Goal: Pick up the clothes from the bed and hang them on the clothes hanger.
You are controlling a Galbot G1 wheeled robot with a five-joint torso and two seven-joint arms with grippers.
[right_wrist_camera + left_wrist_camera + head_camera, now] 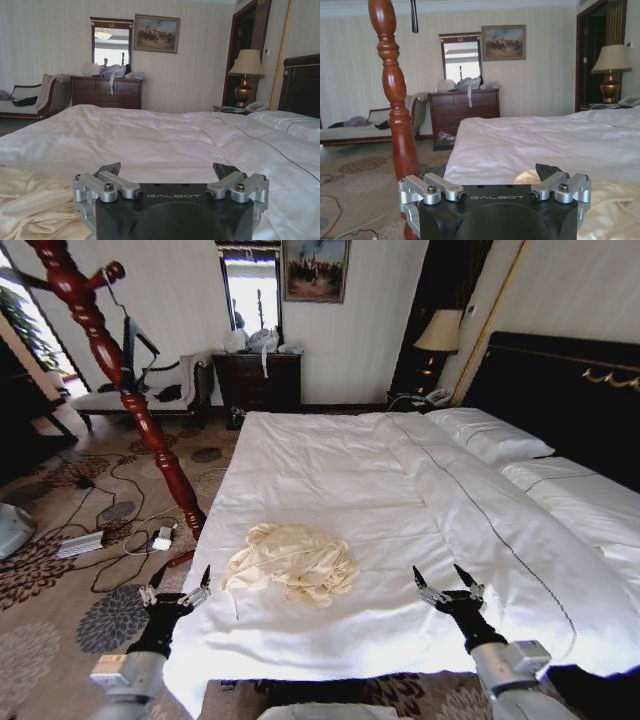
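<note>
None of the task looks done yet: the clothes (293, 562), a cream silky shirt, lie in a crumpled heap on the near left part of the bed (400, 510), on top of the white duvet and close to its near edge. Both grippers are empty. The left gripper (178, 589) hovers at the near left corner of the bed, just left of the heap, its fingers spread apart and holding nothing; in the left wrist view the cream fabric (610, 210) lies just beyond and to one side of the left gripper (495, 182). The right gripper (447, 583) hangs over the near edge of the duvet, to the right of the shirt and a little apart from it, its fingers likewise spread wide with nothing between them; in the right wrist view the shirt (35, 210) spills beside the right gripper (167, 175), with the bare duvet (165, 140) stretching away towards the far wall. A dark-red wooden coat stand (130, 390) leans up at the far left, beside the bed, and something thin and dark hangs near its top (128, 340), which may be the clothes hanger, though I cannot tell for certain. So, as I judge it, everything remains: taking hold of the shirt, lifting it off the bed, carrying it left to the hanger, and draping it there. The two grippers flank the shirt, which suggests the pickup is the step in hand.
</note>
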